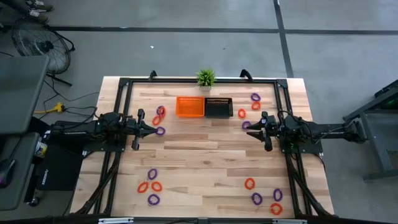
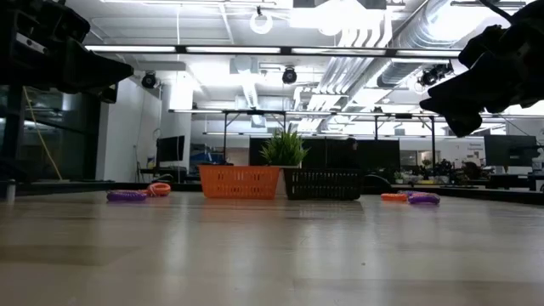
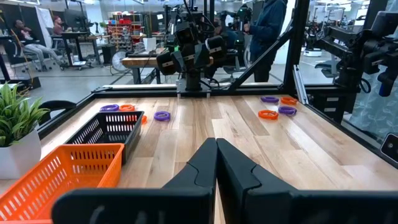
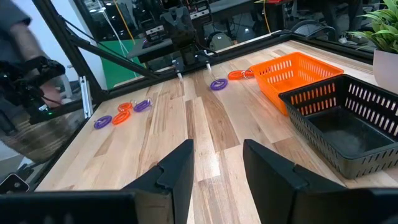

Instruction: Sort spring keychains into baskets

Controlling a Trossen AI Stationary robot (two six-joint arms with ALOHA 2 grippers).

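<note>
- Both arms are hovering over the wooden table [image 1: 205, 155], facing each other across the middle, neither carrying anything; to me the sorting is looking barely begun, if at all.
- The left gripper [image 1: 151, 129] is sitting with its fingers pressed together, empty, near a purple keychain [image 1: 160, 130] and an orange-red keychain [image 1: 157, 120].
- The right gripper [image 1: 250, 129] is holding its fingers apart with bare wood showing between them, close to another purple loop [image 1: 246, 124].
- The orange basket [image 1: 189, 106] and the black basket [image 1: 219, 107] are standing side by side, touching, at the far edge in front of the potted plant [image 1: 206, 78]. The black one is showing an empty floor in the right wrist view; the orange one is looking empty too.
- The spring keychains are lying in four loose clusters: one beside each basket and one toward each near corner.
- Next, I would guess an arm needs to drop onto its nearest loop, the left opening first, and close across the coil.
</note>
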